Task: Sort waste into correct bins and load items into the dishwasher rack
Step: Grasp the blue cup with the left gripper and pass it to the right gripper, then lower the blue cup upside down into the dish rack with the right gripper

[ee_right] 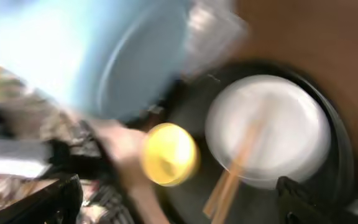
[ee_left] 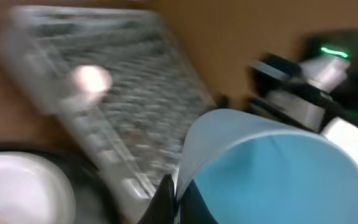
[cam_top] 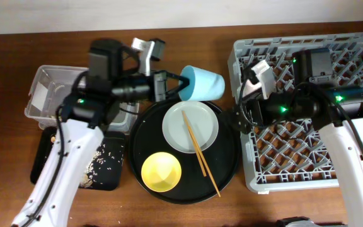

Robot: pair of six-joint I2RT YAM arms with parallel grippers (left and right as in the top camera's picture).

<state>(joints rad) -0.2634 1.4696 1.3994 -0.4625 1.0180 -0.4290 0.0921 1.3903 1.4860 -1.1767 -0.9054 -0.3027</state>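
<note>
- Up in the upper left, the clear tub [cam_top: 62, 79] is seen with a white piece [cam_top: 41, 94] inside; what it is cannot be told.
- Just below it, the black rectangular tray [cam_top: 40, 161] is strewn with pale crumbs [cam_top: 106, 154].
- At centre the round black tray [cam_top: 144, 139] is loaded. The pale plate [cam_top: 181, 129] has two chopsticks [cam_top: 200, 153] laid across it, running off toward lower right. The yellow bowl [cam_top: 161, 171] is set empty at the plate's lower left.
- The grey rack [cam_top: 358, 57] fills the right side, and much of its inside is masked by the right arm.
- And there it is: the blue cup [cam_top: 205, 84] is held tipped on its side at upper centre, between tub and rack, over the round tray's far rim.
- The left gripper [cam_top: 181, 85] is clamped on that cup's rim.
- The right gripper [cam_top: 239, 118] is poised at the rack's left edge. In its blurred wrist view the fingers are seen spread apart, with nothing gripped.
</note>
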